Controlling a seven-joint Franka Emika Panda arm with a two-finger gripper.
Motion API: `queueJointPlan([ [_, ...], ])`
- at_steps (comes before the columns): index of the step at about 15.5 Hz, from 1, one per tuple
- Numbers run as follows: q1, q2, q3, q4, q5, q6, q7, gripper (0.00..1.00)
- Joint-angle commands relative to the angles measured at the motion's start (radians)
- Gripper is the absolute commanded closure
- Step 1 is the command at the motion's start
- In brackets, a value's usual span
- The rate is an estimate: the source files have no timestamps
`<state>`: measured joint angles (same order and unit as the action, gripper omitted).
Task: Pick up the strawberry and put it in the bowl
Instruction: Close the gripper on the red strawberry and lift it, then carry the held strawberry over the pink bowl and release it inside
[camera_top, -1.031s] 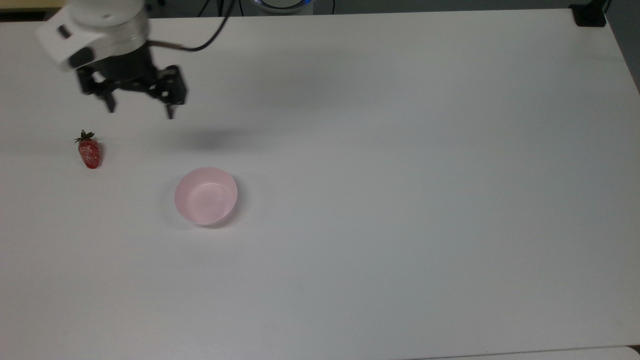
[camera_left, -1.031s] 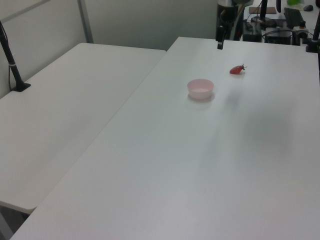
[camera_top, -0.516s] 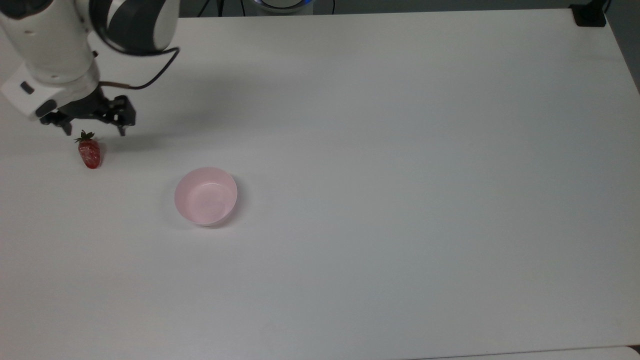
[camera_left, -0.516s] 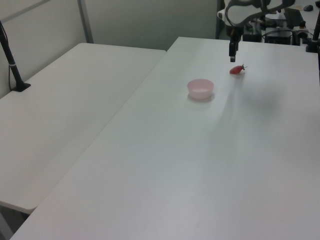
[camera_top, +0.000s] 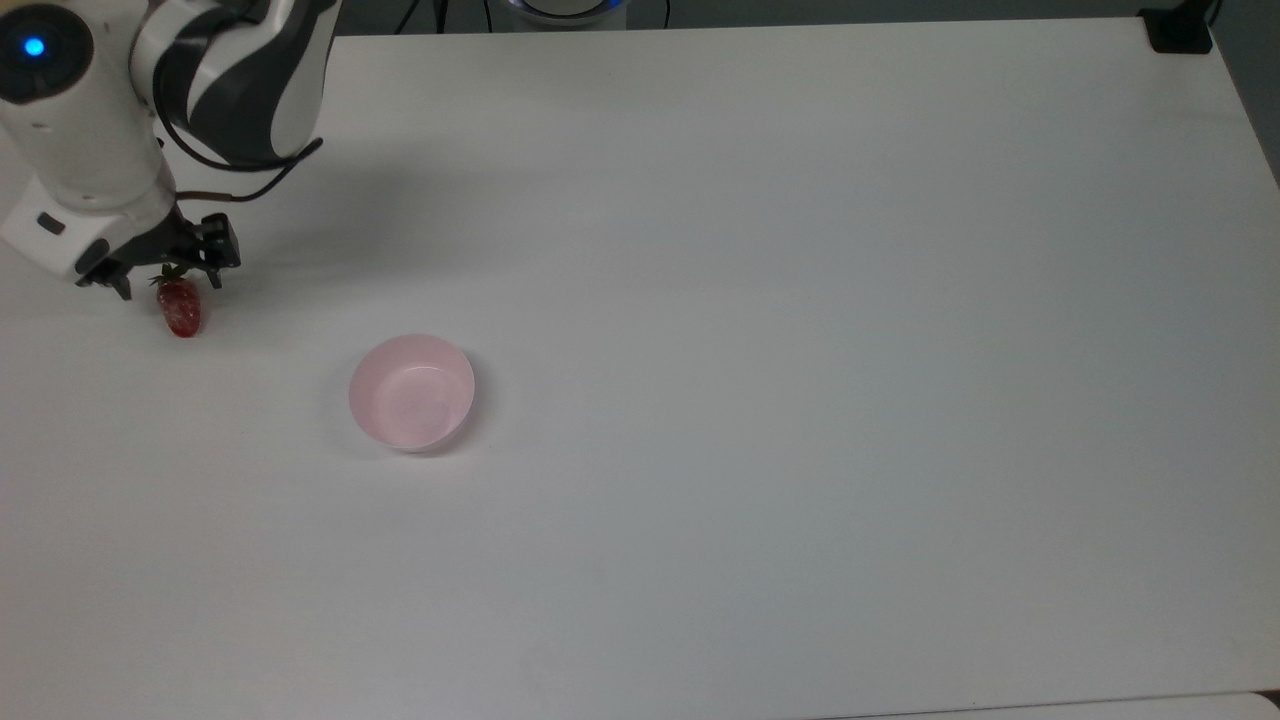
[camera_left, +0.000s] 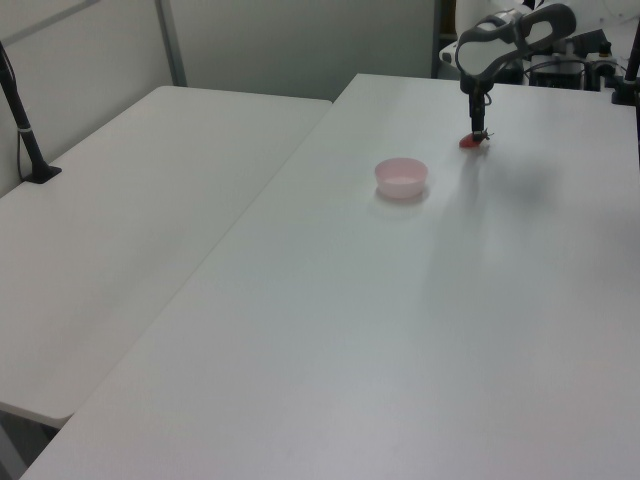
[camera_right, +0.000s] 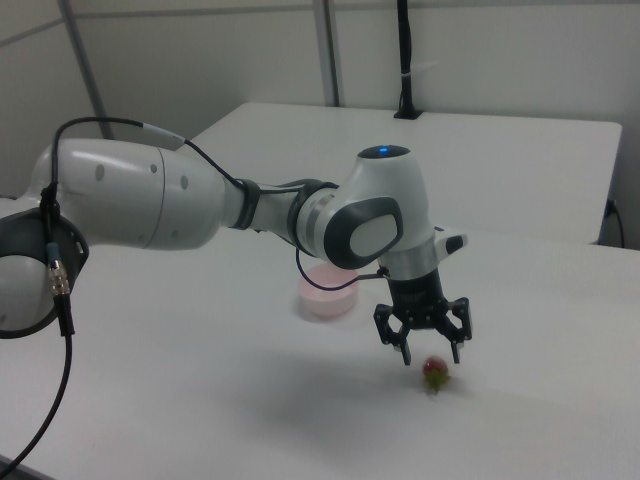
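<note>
The glossy red strawberry (camera_top: 181, 307) lies on the white table at the top view's left, green cap pointing away from the bowl. It shows too in the left view (camera_left: 468, 143) and the right view (camera_right: 435, 373). My gripper (camera_top: 168, 285) hangs open just over its cap end, one finger on each side, neither touching it. In the right view the gripper (camera_right: 431, 356) stands just above the berry. The pale pink bowl (camera_top: 411, 392) sits upright with nothing in it, to the top view's right of the strawberry, also visible in the left view (camera_left: 401, 178) and the right view (camera_right: 326, 297).
The white table (camera_top: 800, 400) stretches wide around both things. A second white table (camera_left: 130, 220) adjoins it at the left view's left, with a black post (camera_left: 25, 125) on it. A black clamp (camera_top: 1180, 30) sits at the top view's far right corner.
The gripper has moved toward the top view's left and come down, from well above the table to straddling the strawberry's cap end. Strawberry and bowl have stayed put.
</note>
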<state>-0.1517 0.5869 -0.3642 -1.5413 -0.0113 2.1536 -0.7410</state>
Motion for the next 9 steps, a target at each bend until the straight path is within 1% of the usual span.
queueJointPlan([
  [1, 0.011, 0.022, -0.007, -0.014, 0.016, 0.04, -0.032, 0.29],
  [2, 0.011, 0.033, -0.005, -0.014, 0.017, 0.055, -0.026, 0.34],
  [5, 0.011, 0.037, -0.004, -0.016, 0.017, 0.066, -0.035, 0.59],
  [6, 0.011, 0.037, -0.004, -0.017, 0.016, 0.066, -0.038, 0.64],
  [8, 0.011, 0.034, -0.004, -0.025, 0.016, 0.066, -0.047, 0.72],
  [9, 0.009, 0.031, -0.004, -0.025, 0.016, 0.066, -0.051, 0.73],
])
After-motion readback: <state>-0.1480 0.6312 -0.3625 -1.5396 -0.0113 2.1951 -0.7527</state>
